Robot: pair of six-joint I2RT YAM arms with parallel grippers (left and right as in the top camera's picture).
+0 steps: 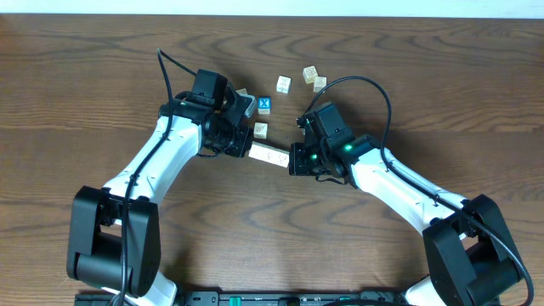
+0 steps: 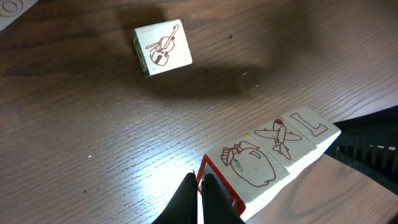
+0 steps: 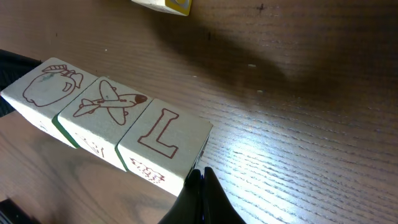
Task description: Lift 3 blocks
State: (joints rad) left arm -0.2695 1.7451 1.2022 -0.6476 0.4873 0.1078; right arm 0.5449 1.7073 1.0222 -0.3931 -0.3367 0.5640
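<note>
So, left gripper (image 2: 199, 185): closed together, tip against the row's end.
right gripper (image 3: 202, 179): closed together, at the L end.
three blocks (image 3: 109, 121): squeezed between both my tips.
care: equal inward pressure and a level rise seemed needed.

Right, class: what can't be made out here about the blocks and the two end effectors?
- Overhead: drawings on the three blocks in the row, too small.
- Right wrist: loose block, cut off by the top edge.
- Left wrist: left end effector, cut off by the bottom edge.
- Right wrist: right end effector, cut off likewise.
- Every view: the blocks' underside, hidden by the blocks themselves.
</note>
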